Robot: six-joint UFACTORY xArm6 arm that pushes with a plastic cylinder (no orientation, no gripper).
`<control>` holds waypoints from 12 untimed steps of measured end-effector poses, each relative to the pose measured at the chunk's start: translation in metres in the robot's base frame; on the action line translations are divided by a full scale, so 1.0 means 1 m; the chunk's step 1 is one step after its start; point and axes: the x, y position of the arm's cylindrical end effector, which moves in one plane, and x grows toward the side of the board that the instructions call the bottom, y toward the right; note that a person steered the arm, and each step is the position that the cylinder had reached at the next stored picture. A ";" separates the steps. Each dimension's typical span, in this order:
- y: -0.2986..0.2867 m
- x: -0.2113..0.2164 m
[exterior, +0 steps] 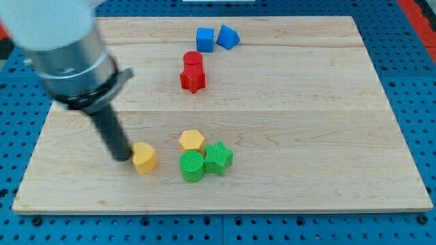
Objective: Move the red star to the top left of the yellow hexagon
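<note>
The red star (193, 79) lies in the upper middle of the wooden board (306, 122), touching a red cylinder (193, 59) just above it. The yellow hexagon (192, 140) lies lower, near the board's centre bottom, well below the star. My tip (123, 156) rests at the lower left, far from the star, right beside the left side of another yellow block (144, 158).
A green cylinder (192, 166) and a green star (219, 157) sit just below and right of the yellow hexagon. A blue cube (205, 39) and a blue block (227, 37) lie at the view's top.
</note>
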 end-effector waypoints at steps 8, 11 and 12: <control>0.091 -0.121; 0.045 -0.126; 0.030 -0.109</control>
